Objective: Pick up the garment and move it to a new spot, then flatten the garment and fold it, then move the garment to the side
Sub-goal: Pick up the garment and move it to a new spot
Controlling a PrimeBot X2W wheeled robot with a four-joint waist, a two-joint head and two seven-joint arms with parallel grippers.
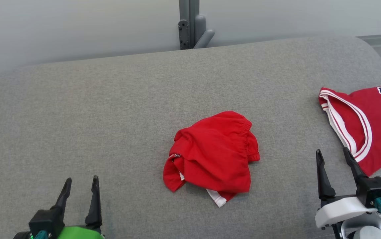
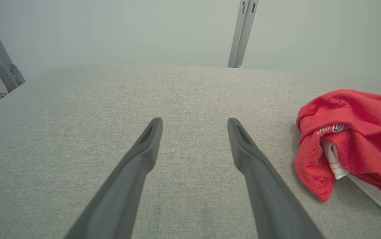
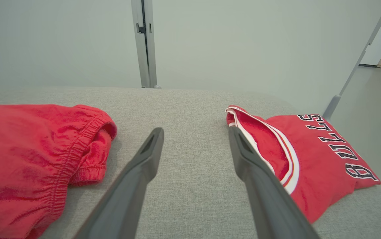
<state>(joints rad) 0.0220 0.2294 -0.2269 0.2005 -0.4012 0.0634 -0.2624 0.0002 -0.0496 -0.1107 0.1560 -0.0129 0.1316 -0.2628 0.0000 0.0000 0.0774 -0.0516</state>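
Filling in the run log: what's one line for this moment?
shorts: crumpled, centre | jersey: folded, right side | left hand: open, empty | right hand: open, empty

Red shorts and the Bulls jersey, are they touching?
Apart. The head view shows a wide strip of bare gray surface between the crumpled red shorts and the Bulls jersey.

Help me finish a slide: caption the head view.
Crumpled shorts lie between open left claw and open right claw; jersey at right.
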